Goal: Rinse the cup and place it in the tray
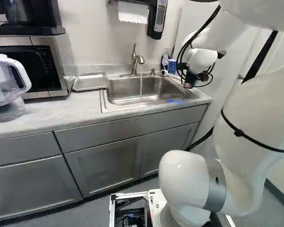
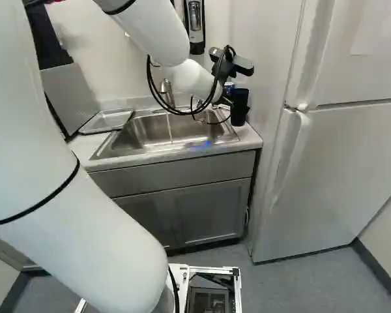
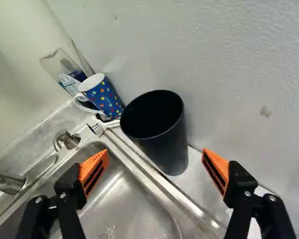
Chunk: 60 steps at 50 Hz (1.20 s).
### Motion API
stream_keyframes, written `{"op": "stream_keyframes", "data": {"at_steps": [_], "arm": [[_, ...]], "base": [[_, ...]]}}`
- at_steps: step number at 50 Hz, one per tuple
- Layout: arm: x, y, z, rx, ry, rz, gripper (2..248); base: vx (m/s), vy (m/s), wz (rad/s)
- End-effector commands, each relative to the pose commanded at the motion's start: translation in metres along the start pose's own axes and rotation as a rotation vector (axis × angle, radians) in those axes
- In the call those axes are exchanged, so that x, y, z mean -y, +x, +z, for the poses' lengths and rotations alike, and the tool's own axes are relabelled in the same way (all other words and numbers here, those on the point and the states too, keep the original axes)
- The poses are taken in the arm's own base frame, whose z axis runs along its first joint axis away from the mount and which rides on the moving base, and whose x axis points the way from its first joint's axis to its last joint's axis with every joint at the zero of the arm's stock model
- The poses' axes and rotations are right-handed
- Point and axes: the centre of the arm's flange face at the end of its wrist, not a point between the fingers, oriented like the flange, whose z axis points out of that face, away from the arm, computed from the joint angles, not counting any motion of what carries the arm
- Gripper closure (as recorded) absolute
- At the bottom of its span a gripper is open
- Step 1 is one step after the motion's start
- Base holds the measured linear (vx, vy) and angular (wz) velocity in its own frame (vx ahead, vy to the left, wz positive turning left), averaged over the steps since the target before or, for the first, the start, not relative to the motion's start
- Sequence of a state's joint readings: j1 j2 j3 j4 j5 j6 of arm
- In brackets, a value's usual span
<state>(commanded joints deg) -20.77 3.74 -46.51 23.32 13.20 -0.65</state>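
a spread pincer (image 2: 229, 68) faces the upright black cup (image 3: 166, 151), mouth up.

Kitchenette, steel sink (image 1: 146, 90), microwave (image 1: 57, 61), fridge (image 2: 339, 150)

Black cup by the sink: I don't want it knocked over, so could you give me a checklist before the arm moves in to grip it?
1. Jaws open: ok, wide apart.
2. Cup upright on the counter: ok.
3. Cup lined up with the gap between the jaws: ok, it stands ahead, ungripped.
4. Room between cup and spotted mug: cannot tell, they look close.
5. Water running from the faucet: ok, a thin stream.
6. Cup clean inside: cannot tell, too dark.
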Motion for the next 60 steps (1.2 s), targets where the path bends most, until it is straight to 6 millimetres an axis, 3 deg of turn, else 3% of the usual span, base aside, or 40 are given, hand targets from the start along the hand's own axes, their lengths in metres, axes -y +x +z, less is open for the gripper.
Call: {"op": "stream_keyframes", "data": {"at_steps": [41,60], "arm": [[-0.0043,-0.0028,-0.0001,0.035,-0.045,-0.177,3],[-0.0073,-0.0006,-0.0003,0.010,-0.081,-0.067,3]], "base": [[0.000,0.000,0.000],[0.000,0.000,0.000]]}}
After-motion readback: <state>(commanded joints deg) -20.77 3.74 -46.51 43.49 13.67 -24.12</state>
